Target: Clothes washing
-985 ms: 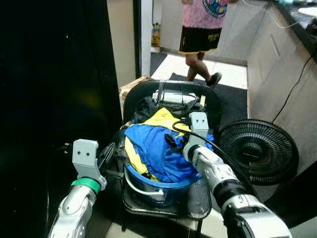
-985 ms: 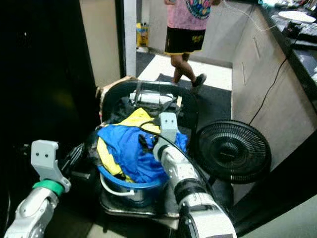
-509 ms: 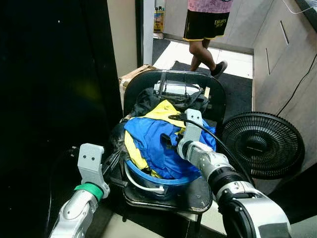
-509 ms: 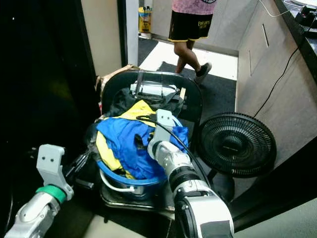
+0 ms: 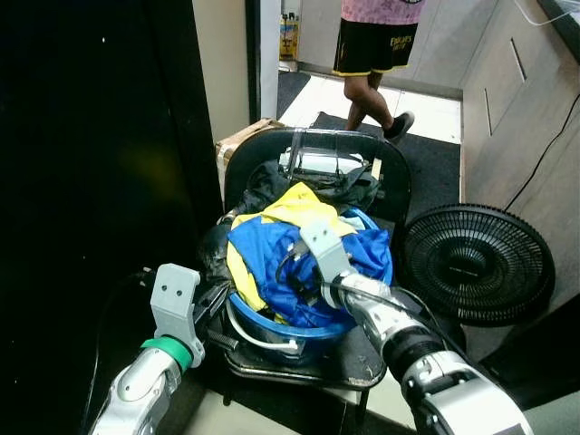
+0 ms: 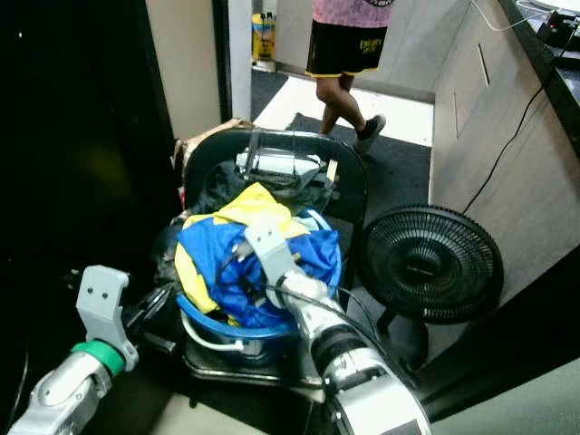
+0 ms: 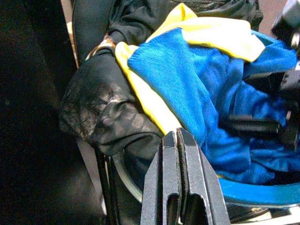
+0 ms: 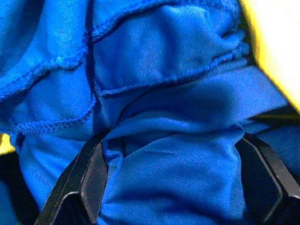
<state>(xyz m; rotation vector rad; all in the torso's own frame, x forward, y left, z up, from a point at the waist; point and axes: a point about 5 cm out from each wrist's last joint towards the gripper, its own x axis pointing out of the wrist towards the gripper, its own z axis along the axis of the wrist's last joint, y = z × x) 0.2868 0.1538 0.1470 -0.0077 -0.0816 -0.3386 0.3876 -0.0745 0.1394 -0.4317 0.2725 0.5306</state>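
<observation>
A blue basin [image 5: 304, 333] stands on a black chair [image 5: 243, 172], heaped with a blue garment [image 5: 267, 258], a yellow garment [image 5: 297, 207] and a black garment [image 7: 101, 117] hanging over its left side. My right gripper [image 5: 297, 283] is pushed into the middle of the blue garment. In the right wrist view its fingers [image 8: 91, 180] stand open with blue cloth bulging between them. My left gripper [image 5: 214, 304] is shut and empty, low beside the basin's left rim, and its fingertips [image 7: 177, 138] point at the black garment.
A black floor fan [image 5: 476, 263] stands right of the chair. A person [image 5: 376, 45] stands on the floor behind it. A cardboard box [image 5: 238, 145] sits behind the chair's left. A dark panel [image 5: 91, 181] closes off the left, and a beige counter wall [image 5: 526, 109] the right.
My right gripper has swung from the basin's right side to the middle of the pile and sunk into the blue garment. The left gripper has edged closer to the basin. The camera tilted down.
</observation>
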